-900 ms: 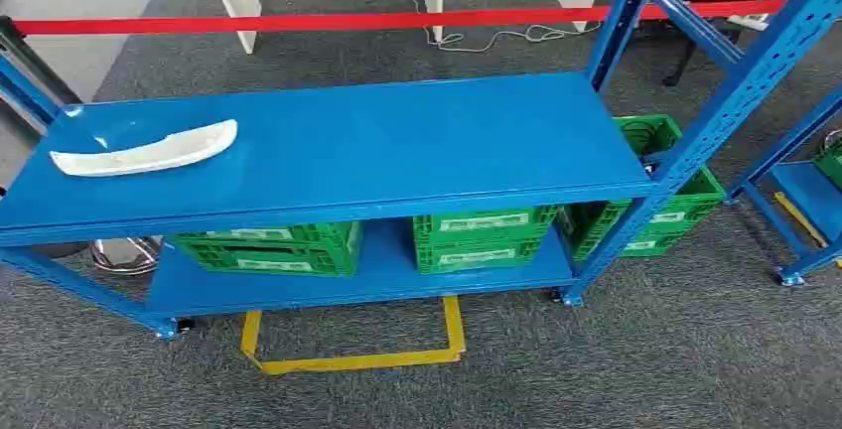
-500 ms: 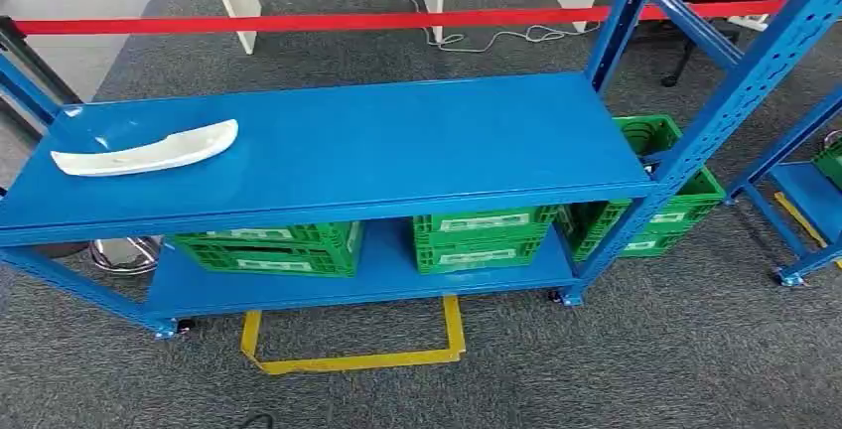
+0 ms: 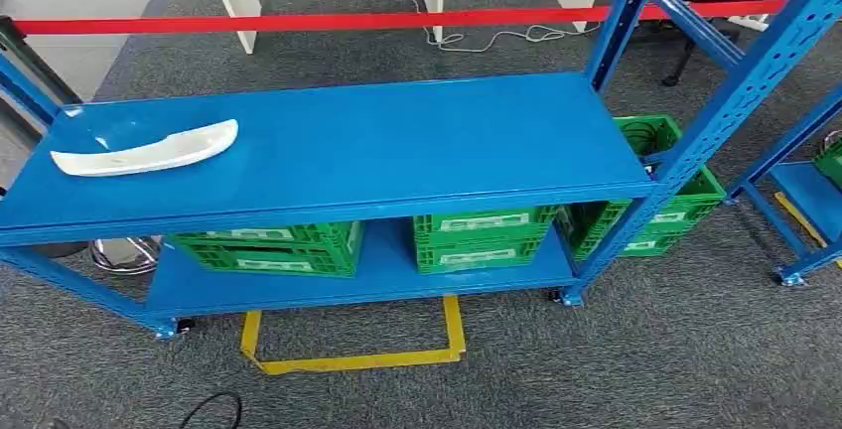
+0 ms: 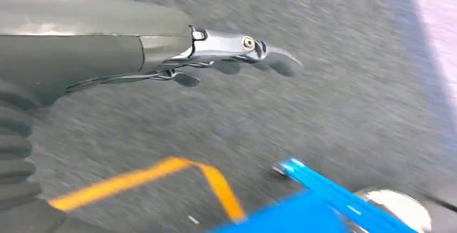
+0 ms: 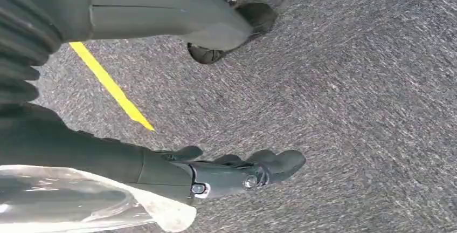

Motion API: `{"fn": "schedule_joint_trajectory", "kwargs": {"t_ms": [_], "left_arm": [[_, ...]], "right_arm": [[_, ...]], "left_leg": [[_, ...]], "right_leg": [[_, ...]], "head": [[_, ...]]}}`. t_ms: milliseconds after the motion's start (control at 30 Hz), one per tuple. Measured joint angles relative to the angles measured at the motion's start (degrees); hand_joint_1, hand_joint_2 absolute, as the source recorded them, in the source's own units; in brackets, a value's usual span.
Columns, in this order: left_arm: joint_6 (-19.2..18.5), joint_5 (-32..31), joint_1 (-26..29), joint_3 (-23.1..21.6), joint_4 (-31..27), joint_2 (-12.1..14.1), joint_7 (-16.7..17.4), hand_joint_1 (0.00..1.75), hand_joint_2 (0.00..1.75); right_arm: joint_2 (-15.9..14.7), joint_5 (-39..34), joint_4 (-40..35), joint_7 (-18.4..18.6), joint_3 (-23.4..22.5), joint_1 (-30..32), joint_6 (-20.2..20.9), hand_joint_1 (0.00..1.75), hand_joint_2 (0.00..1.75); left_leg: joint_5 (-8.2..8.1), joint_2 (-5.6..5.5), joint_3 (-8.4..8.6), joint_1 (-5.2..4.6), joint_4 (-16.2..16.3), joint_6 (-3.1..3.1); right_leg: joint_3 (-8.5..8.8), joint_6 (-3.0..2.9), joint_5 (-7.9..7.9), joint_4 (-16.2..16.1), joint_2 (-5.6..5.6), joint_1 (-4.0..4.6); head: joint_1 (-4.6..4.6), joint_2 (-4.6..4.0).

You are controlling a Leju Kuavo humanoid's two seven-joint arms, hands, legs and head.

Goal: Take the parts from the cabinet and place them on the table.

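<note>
A long curved white part (image 3: pixel 149 149) lies at the left end of the blue cabinet's top shelf (image 3: pixel 417 141). My left hand (image 4: pixel 232 55) hangs over grey carpet with its fingers stretched out and nothing in them; that picture is blurred. A corner of the blue cabinet frame (image 4: pixel 323 190) lies close beyond it. My right hand (image 5: pixel 226 171) also hangs over the carpet, thumb and fingers wide apart, with nothing between them. A translucent white sheet (image 5: pixel 91 203) shows beside the back of its fingers; I cannot tell what it is.
Green crates (image 3: pixel 484 235) stand on the lower shelf, and another (image 3: pixel 660 186) sits behind the right upright. A yellow tape outline (image 3: pixel 352 350) marks the carpet before the cabinet. A red barrier tape (image 3: pixel 397 20) runs behind it. A second blue rack (image 3: pixel 804 191) stands at the right.
A black cable loop has come further into the lower left edge of the head view. The white part and the cabinet have not moved.
</note>
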Motion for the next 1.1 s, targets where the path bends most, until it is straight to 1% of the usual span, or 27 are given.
{"fn": "schedule_joint_trajectory", "kwargs": {"t_ms": [100,133,167,200,233,333,433,500,567,600,633,667,700,733,767,800,833,867,900,933,967,1000,1067,1100], "left_arm": [[-0.4,-0.5,0.0,0.2,-1.2,-0.3,0.0,0.00,1.75],[-1.2,-1.6,0.2,0.3,-4.1,-0.8,0.0,0.00,1.75],[-1.3,-1.9,0.3,0.3,-4.7,-1.0,0.0,0.00,1.75],[-2.3,-3.7,1.1,0.0,-10.0,-1.9,0.2,0.00,1.75],[-3.2,-6.7,2.7,-2.1,-17.7,-3.1,0.3,0.00,1.75],[-3.4,-7.7,4.0,-4.1,-23.0,-3.8,0.2,0.00,1.75],[-3.4,-8.9,4.8,-6.5,-27.5,-4.1,-0.1,0.00,1.75],[-3.4,-9.8,5.5,-7.8,-30.6,-4.3,-0.5,0.00,1.75],[-3.4,-11.0,6.2,-9.9,-34.6,-4.7,-0.9,0.00,1.75],[-3.3,-11.4,6.3,-10.6,-36.1,-4.8,-1.1,0.00,1.75],[-3.2,-11.9,6.4,-11.5,-37.6,-5.2,-1.4,0.00,0.00],[-3.1,-12.2,6.4,-12.2,-38.6,-5.4,-1.7,0.00,0.00],[-2.9,-12.6,6.7,-12.7,-39.8,-5.5,-1.8,0.00,0.00],[-2.7,-13.1,7.1,-13.5,-41.5,-5.6,-2.0,0.00,0.00],[-2.6,-13.3,7.3,-14.0,-42.0,-5.7,-2.1,0.00,0.00],[-2.6,-13.3,7.2,-14.1,-42.1,-5.7,-2.2,0.00,0.00],[-2.6,-13.3,7.8,-14.8,-43.1,-5.8,-2.2,0.00,0.00],[-2.6,-13.3,8.4,-16.0,-45.1,-6.0,-2.3,0.00,0.00],[-2.8,-13.3,8.5,-17.4,-46.8,-6.1,-2.4,0.00,0.00],[-2.9,-13.3,8.5,-18.7,-48.1,-6.1,-2.4,0.00,0.00],[-3.0,-13.3,8.6,-20.1,-49.8,-6.1,-2.4,0.00,0.00],[-3.2,-13.3,8.8,-21.5,-51.5,-6.1,-2.4,0.00,0.00],[-3.5,-13.4,9.0,-23.9,-54.2,-6.1,-2.5,0.00,0.00],[-3.7,-13.5,9.1,-25.4,-55.9,-6.1,-2.5,0.00,0.00]], "right_arm": [[0.0,0.0,0.0,0.0,-0.1,0.0,0.0,0.00,1.75],[0.0,0.1,0.0,-0.2,-0.3,0.0,0.1,0.00,1.75],[0.0,0.2,0.0,-0.2,-0.4,0.0,0.1,0.00,1.75],[0.1,0.4,0.0,-0.4,-1.0,0.0,0.2,0.00,1.75],[0.2,0.6,0.0,-0.9,-1.8,0.0,0.7,0.00,1.75],[0.4,0.8,0.0,-1.2,-1.9,0.0,1.0,0.00,1.75],[0.4,1.0,0.0,-1.5,-2.4,0.0,1.2,0.00,1.75],[0.6,1.2,0.0,-1.9,-2.7,-0.1,1.3,0.00,1.75],[0.7,1.5,0.0,-2.1,-3.0,-0.1,1.3,0.00,1.75],[0.7,1.6,0.0,-2.2,-3.2,-0.1,1.4,0.00,0.00],[0.7,1.6,0.0,-2.3,-3.2,-0.1,1.4,0.00,0.00],[0.7,1.7,0.0,-2.3,-3.2,-0.1,1.4,0.00,0.00],[0.7,1.9,0.0,-2.3,-3.3,-0.1,1.6,0.00,0.00],[0.7,1.9,0.0,-2.3,-3.5,-0.1,1.7,0.00,0.00],[0.7,1.9,0.0,-2.3,-3.5,0.0,1.8,0.00,0.00],[0.7,1.9,0.0,-2.3,-3.5,0.1,1.9,0.00,0.00],[0.7,1.9,0.0,-2.3,-3.6,0.2,2.0,0.00,0.00],[0.7,2.0,0.1,-2.1,-3.8,0.1,2.3,0.00,0.00],[0.7,2.1,0.1,-1.8,-4.0,0.1,2.5,0.00,0.00],[0.7,2.2,0.1,-1.6,-4.1,0.0,2.8,0.00,0.00],[0.8,2.5,0.1,-1.2,-4.2,-0.1,3.6,0.00,0.00],[0.8,2.6,0.1,-0.9,-4.2,-0.3,4.1,0.00,0.00],[0.8,2.9,0.1,-0.5,-4.5,-0.1,4.9,0.00,0.00],[0.8,3.1,0.1,-0.1,-4.7,0.0,5.6,0.00,0.00]], "left_leg": [[0.00,0.00,0.00,0.00,0.0,0.00],[0.00,0.00,0.00,0.00,0.0,0.00],[0.00,0.00,0.00,0.00,0.0,0.00],[0.00,0.00,0.01,0.00,0.0,0.00],[0.00,0.00,-0.03,-0.04,0.1,0.00],[-0.06,0.01,-0.09,-0.14,0.2,0.09],[-0.16,-0.01,-0.26,-0.29,0.6,0.28],[-0.26,-0.01,-0.35,-0.34,0.8,0.54],[-0.26,-0.01,-0.53,-0.46,0.9,0.92],[0.05,-0.01,-0.53,-0.41,0.4,1.30],[0.79,0.06,-0.03,0.32,-0.7,1.58],[1.00,0.14,0.25,0.23,-1.3,1.74],[1.10,0.21,0.12,0.27,-1.3,1.90],[1.11,0.25,-0.02,0.25,-1.3,1.97],[1.09,0.35,-0.04,0.22,-1.3,1.99],[1.08,0.36,-0.03,0.22,-1.3,1.98],[1.03,0.37,0.06,0.27,-1.3,1.91],[0.93,0.36,0.15,0.35,-1.2,1.76],[0.78,0.31,0.29,0.49,-1.1,1.53],[0.55,0.22,0.39,0.61,-0.9,1.18],[0.24,0.16,0.27,0.29,-0.6,0.64],[0.04,0.14,-0.12,0.17,0.0,0.29],[0.35,0.18,-0.05,0.26,-0.3,-0.23],[0.34,0.19,-0.03,0.39,-0.2,-0.41]], "right_leg": [[0.01,0.00,0.00,0.0,0.00,0.00],[0.01,0.00,0.00,0.0,0.01,0.00],[0.02,0.00,0.00,0.0,0.01,0.00],[0.01,0.00,0.00,0.0,0.02,0.00],[-0.01,0.02,0.03,0.0,0.01,-0.11],[-0.06,0.14,0.11,0.0,0.14,-0.24],[-0.06,0.31,0.17,0.0,0.01,-0.38],[-0.05,0.50,0.24,0.0,0.06,-0.44],[-0.03,0.89,0.45,-0.3,0.07,-0.52],[0.06,1.21,0.58,-0.5,0.06,-0.42],[-0.56,1.30,0.13,-0.1,0.04,-0.48],[-1.03,1.34,-0.87,1.0,-0.06,-0.10],[-2.75,1.28,-3.04,4.4,0.02,-0.02],[-5.05,1.26,-5.15,9.1,0.01,-0.03],[-7.17,1.24,-6.66,13.3,-0.01,-0.05],[-8.49,1.31,-6.83,15.8,0.01,-0.04],[-8.43,1.34,-5.55,15.3,-0.05,-0.12],[-7.30,1.41,-3.41,12.6,-0.14,-0.27],[-5.02,1.45,-0.53,7.8,-0.29,-0.40],[-2.63,1.49,1.97,2.8,-0.51,-0.52],[-1.49,1.48,0.85,0.7,-0.55,-0.29],[-0.89,0.75,0.80,0.0,-0.30,-0.26],[-1.26,0.10,0.80,0.4,-0.26,0.00],[-1.27,-0.35,0.87,0.3,-0.23,0.03]], "head": [[-0.05,0.00],[-0.02,0.00],[-0.02,0.00],[0.00,0.00],[-0.02,0.00],[-0.03,0.00],[-0.05,0.00],[-0.02,0.00],[-0.05,0.00],[-0.07,0.00],[0.04,0.00],[0.09,0.00],[0.20,0.00],[0.13,0.00],[0.11,0.00],[0.13,0.00],[0.13,0.00],[0.11,0.00],[0.13,0.00],[0.17,0.00],[0.22,0.00],[0.15,0.00],[0.06,0.00],[0.09,0.00]]}}
